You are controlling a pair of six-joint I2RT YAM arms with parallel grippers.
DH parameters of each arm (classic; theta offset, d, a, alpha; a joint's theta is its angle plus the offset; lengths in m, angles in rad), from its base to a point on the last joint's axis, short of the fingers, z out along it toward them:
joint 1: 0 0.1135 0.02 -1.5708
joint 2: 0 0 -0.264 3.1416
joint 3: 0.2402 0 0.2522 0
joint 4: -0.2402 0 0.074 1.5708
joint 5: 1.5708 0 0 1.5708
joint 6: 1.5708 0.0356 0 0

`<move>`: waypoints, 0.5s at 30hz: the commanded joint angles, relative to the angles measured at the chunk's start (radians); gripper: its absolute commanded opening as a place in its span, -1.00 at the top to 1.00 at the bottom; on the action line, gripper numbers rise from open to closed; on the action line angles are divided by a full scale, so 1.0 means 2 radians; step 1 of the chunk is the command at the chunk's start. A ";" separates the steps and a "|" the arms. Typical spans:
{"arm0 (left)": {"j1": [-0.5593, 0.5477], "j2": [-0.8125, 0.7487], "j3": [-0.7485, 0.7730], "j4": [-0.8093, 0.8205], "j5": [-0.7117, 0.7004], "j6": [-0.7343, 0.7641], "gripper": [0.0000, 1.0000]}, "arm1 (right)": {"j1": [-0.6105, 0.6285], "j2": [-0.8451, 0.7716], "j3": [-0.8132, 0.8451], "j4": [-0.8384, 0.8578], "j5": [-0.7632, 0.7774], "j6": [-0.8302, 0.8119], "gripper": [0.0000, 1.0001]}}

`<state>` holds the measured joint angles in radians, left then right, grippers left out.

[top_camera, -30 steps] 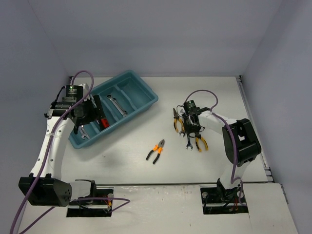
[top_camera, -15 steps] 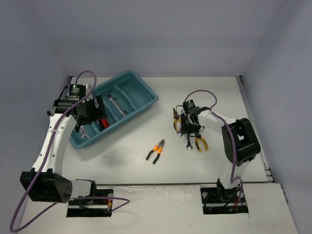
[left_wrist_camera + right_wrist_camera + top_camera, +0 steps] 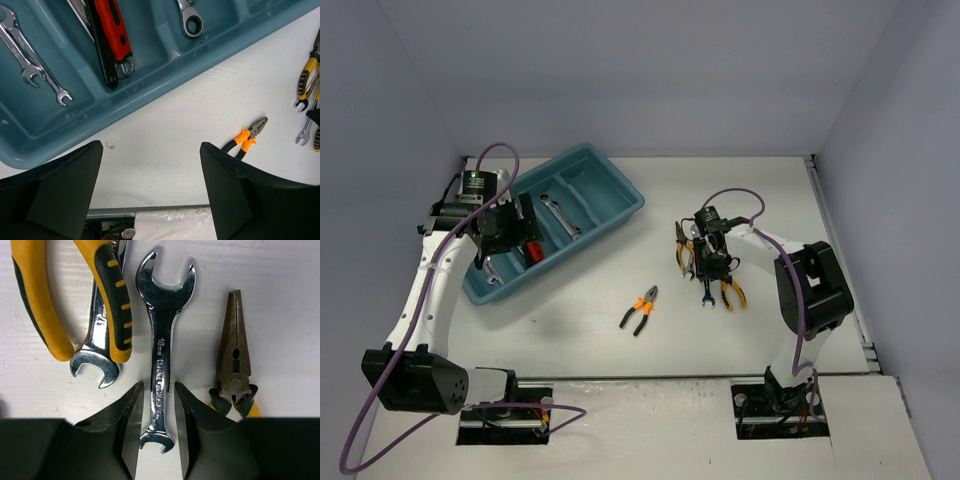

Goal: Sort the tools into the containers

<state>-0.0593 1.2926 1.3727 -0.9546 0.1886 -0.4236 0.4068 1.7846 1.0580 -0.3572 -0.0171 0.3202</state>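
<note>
Squeeze right gripper [image 3: 159, 390] squarely on silver wrench [image 3: 162, 340] shank; jaws astride, grip possibly unmade, unclear; left gripper [image 3: 151, 147] gaping, empty

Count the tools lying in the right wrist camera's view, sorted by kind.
Silver steel open-end wrenches: 2
Pliers, one with yellow-and-black handles, one dark and needle-nosed: 2
Total: 4
</note>
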 commanded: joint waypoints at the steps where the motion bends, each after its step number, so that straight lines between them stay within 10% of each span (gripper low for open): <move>1: -0.003 -0.004 0.025 0.016 0.009 -0.001 -0.51 | 0.004 0.056 -0.031 -0.104 -0.020 0.003 0.45; 9: -0.005 -0.007 0.022 0.016 0.009 -0.001 -0.51 | 0.001 0.075 -0.004 -0.099 -0.012 -0.014 0.47; 15: -0.009 -0.009 0.014 0.020 0.010 -0.007 -0.51 | -0.004 0.079 -0.003 -0.084 -0.004 -0.016 0.97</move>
<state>-0.0657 1.2926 1.3727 -0.9529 0.1947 -0.4246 0.4041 1.8425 1.1338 -0.4362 -0.0297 0.3034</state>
